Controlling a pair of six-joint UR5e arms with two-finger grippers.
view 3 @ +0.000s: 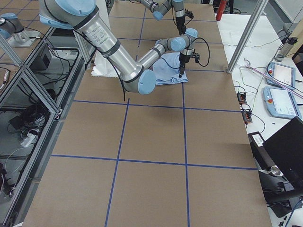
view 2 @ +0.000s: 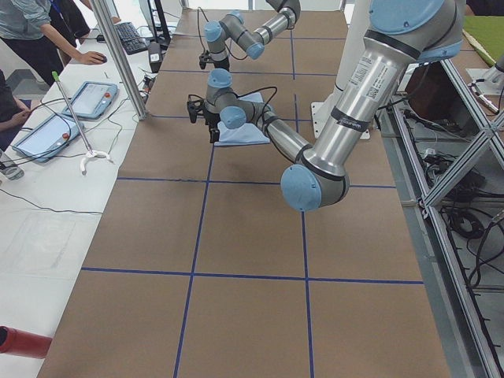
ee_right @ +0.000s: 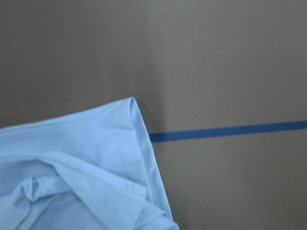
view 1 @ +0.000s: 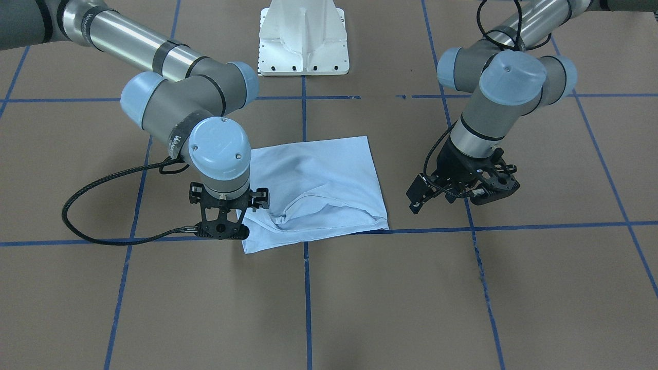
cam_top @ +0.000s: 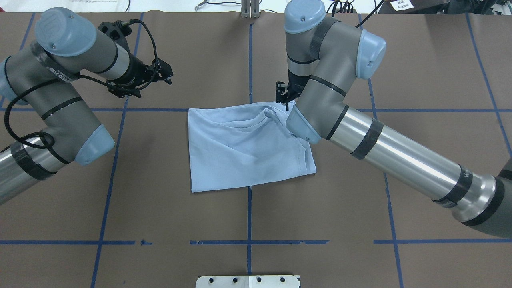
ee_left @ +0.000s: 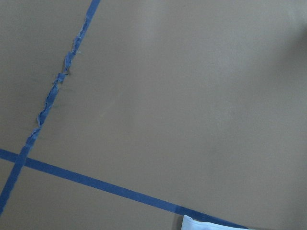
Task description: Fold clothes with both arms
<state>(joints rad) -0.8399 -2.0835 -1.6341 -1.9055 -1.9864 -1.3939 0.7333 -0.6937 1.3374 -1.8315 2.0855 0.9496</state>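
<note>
My right hand (view 1: 224, 231) points straight down at the far right corner of the light blue T-shirt (cam_top: 240, 148), low over the cloth. Its fingertips are spread, not closed on the fabric. Just beside that hand the cloth is gathered into a small pucker, and a ridge runs from there across the far part of the shirt. The shirt lies folded to a rough rectangle in the middle of the brown surface (cam_top: 360, 224), across a blue tape line (cam_top: 249, 216). My left hand (cam_top: 166, 74) hangs tilted above bare surface, well apart from the shirt, off its far left corner. Its fingers are spread wide and hold nothing.
</note>
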